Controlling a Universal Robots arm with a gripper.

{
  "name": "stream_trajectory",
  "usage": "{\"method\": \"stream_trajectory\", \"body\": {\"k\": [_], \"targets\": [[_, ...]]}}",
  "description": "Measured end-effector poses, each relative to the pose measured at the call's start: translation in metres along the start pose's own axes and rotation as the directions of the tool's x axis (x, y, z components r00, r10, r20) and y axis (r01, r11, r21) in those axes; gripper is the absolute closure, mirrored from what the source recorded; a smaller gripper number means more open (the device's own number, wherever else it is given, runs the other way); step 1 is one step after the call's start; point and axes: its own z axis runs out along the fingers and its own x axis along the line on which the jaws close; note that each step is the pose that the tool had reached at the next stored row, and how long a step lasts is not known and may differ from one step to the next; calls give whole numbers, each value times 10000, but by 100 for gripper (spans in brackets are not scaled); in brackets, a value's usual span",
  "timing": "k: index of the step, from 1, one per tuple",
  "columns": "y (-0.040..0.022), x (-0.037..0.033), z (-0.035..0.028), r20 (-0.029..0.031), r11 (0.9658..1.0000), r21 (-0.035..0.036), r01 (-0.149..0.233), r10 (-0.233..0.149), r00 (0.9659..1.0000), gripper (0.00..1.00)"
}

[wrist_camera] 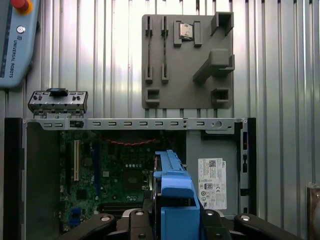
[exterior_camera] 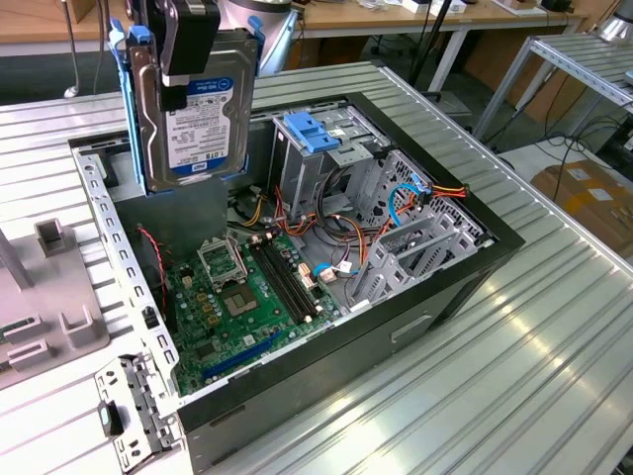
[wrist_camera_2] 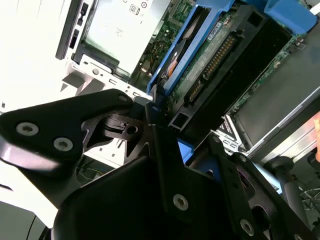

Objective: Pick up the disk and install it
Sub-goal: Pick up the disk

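One disk hung on edge above the open computer case. Its white label with the blue band faced the exterior view, and its blue carrier frame ran down both long sides. The gripper held it from the top, fingers pinched on the drive's flat faces, with one black finger lying across the label side. In the second wrist view the drive's green circuit board and connector row sat between the jaws.

Beneath it lay the case interior. In the first wrist view the carrier hovered over the border between the motherboard and the power-supply box with its white sticker. Toward the exterior view's right stood the metal drive cage, a light-blue bracket at its top, and orange, red and blue cables looped just beside it.

Several things looked able to go wrong. The pinch sat at one end, so most of the drive's weight hung below it — a jolt could have made it pivot or slip, and a fall would have landed on the bare motherboard. A slight tilt could have snagged the carrier's frame on the cage's sheet-metal lip. The loose cables, so near the cage, could have been trapped or pushed into the bay — that seemed the likeliest fault.
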Motion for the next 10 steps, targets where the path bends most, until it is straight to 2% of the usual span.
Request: {"method": "stream_trajectory", "body": {"k": [10], "targets": [[-28,16,-2,0,10000,0,0,0,10000,63]]}}
